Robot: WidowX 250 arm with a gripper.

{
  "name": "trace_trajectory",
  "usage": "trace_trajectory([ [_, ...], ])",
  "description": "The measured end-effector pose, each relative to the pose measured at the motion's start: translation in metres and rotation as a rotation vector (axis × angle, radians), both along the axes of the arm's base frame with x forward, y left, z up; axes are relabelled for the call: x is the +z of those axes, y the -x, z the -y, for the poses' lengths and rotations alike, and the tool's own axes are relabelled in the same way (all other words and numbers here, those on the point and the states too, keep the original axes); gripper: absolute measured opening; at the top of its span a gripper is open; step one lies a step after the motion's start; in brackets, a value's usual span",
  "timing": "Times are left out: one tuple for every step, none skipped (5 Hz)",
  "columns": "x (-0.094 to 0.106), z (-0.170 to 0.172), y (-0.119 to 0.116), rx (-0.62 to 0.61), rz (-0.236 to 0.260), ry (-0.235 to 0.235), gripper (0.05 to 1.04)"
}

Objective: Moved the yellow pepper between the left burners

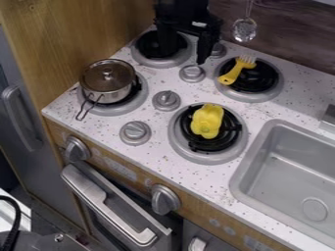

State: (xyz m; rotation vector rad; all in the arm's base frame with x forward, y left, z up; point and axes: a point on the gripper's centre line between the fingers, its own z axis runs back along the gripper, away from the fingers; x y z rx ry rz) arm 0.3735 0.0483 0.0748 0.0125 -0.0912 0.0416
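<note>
The gripper (186, 56), fingers wide apart, hangs near the back-left burner (160, 63). A yellow pepper (206, 121) lies on the front-right burner (198, 156); a lidded pot (107, 86) sits front-left.

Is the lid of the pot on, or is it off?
On. The lid covers the top of the pot all around, with its small knob facing up near the middle.
</note>
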Motion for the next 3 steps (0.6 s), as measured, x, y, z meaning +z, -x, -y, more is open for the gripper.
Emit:
trace_trajectory([
  [-0.017,0.002,0.005,0.000,-0.050,0.009,0.999],
  [-0.029,0.012,0.013,0.017,-0.061,0.045,0.999],
  [-0.029,0.023,0.022,0.016,-0.053,0.058,0.999],
])
